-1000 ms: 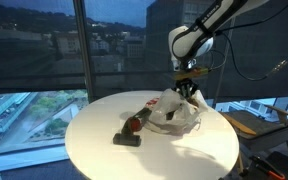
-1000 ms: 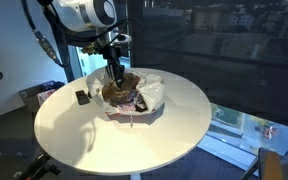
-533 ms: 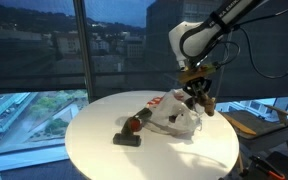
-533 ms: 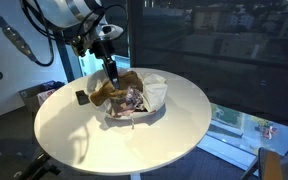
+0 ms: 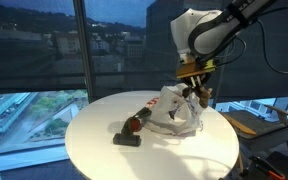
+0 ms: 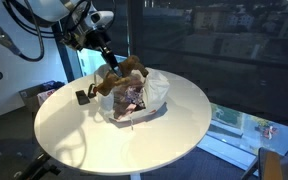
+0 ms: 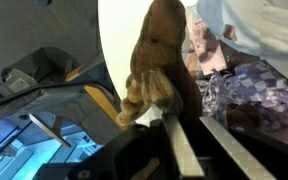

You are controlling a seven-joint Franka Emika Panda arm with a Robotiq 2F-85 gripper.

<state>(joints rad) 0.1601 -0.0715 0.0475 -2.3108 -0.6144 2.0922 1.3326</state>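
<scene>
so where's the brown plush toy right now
In an exterior view the brown plush toy hangs from the pincer just above the white bag, over the round table. In the wrist view it fills the centre.

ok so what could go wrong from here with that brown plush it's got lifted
1. The pincer seems to grip the brown plush toy near its middle, with an end sticking out on each side, so it may slip out and drop.
2. The plush hangs just over the open white bag, close to the patterned cloth inside. A swing could snag the bag and drag it across the table.
</scene>
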